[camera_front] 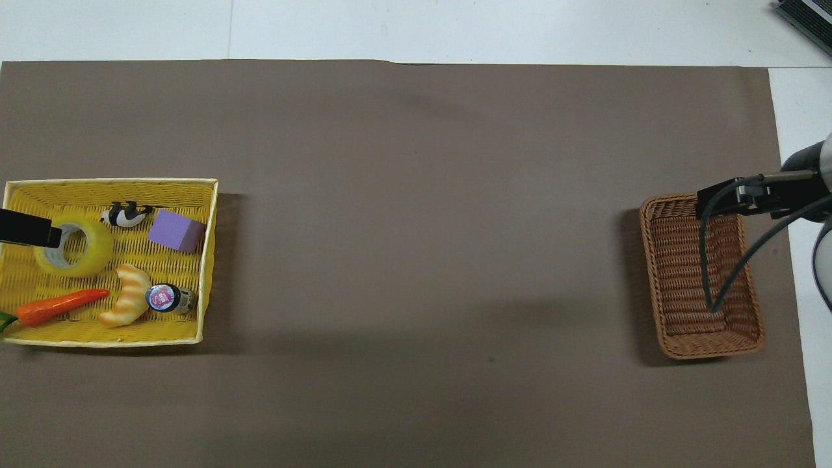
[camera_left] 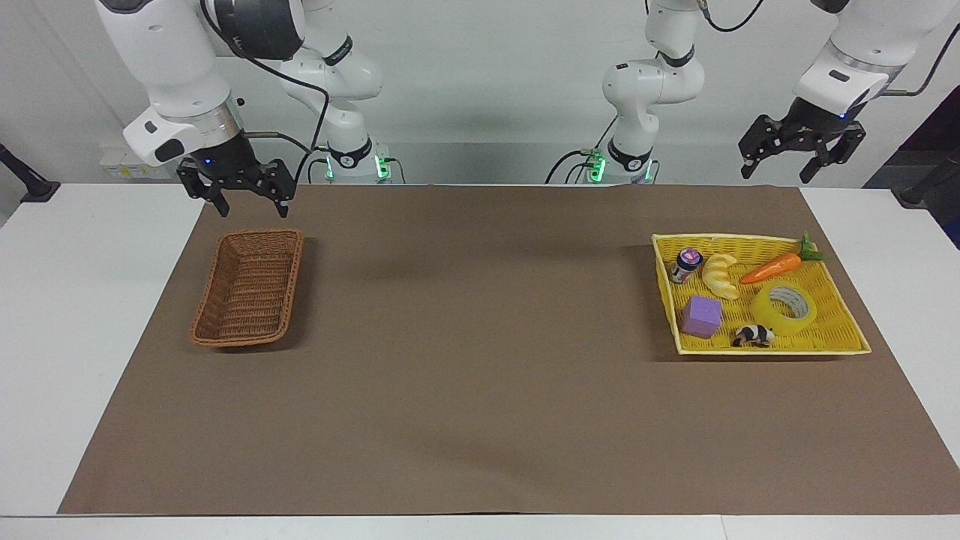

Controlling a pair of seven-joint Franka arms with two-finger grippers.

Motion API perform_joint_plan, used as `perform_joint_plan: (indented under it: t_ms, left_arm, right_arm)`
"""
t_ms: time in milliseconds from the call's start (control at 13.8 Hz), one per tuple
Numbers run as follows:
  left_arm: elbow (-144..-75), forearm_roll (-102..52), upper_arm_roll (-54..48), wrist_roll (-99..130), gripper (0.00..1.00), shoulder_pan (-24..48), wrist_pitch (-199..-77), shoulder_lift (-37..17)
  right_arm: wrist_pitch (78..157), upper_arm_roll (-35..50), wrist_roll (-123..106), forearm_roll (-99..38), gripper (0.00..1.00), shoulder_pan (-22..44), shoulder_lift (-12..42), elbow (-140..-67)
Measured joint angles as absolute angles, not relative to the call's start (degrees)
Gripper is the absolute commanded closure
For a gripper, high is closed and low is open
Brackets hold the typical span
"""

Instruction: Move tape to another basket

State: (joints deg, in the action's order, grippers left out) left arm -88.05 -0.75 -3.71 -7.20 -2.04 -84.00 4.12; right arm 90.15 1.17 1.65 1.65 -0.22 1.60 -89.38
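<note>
Facing view, tape in yellow tray, basket

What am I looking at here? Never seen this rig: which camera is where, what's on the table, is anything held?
Two robot arms stand at a table covered by a brown mat. One picture faces them from across the table; the other looks down from above their own end, so the sides swap.

The left gripper hangs in the air at its arm's end of the table, jaws open and empty. The right gripper hangs at its own end, also open and empty.

The tape lies in a yellow tray with a carrot, croissant toy, purple block, panda figure and small jar. The brown basket holds nothing.
</note>
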Motion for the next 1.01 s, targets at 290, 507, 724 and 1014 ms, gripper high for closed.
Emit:
perform_joint_plan:
  t_ms: [290,507,724,1014]
  left_arm:
    - [-88.05,-0.75,-3.74,-7.20,0.00,-2.03,-84.05,4.17]
    - [-88.05,-0.75,-3.85,-7.14,0.00,-1.99,-84.05,4.25]
    - [-88.05,-0.75,-3.84,-7.14,0.00,-2.01,-84.38,4.27]
    - [-87.88,-0.75,-3.71,-7.14,0.00,-2.06,-85.10,4.04]
  right_arm:
    - [90.15,1.17,1.65,1.65,0.00,-0.22,1.60,-89.38]
    - [90.15,1.17,1.65,1.65,0.00,-0.22,1.60,-89.38]
    - [90.15,1.17,1.65,1.65,0.00,-0.22,1.60,-89.38]
    - [90.15,1.17,1.65,1.65,0.00,-0.22,1.60,-89.38]
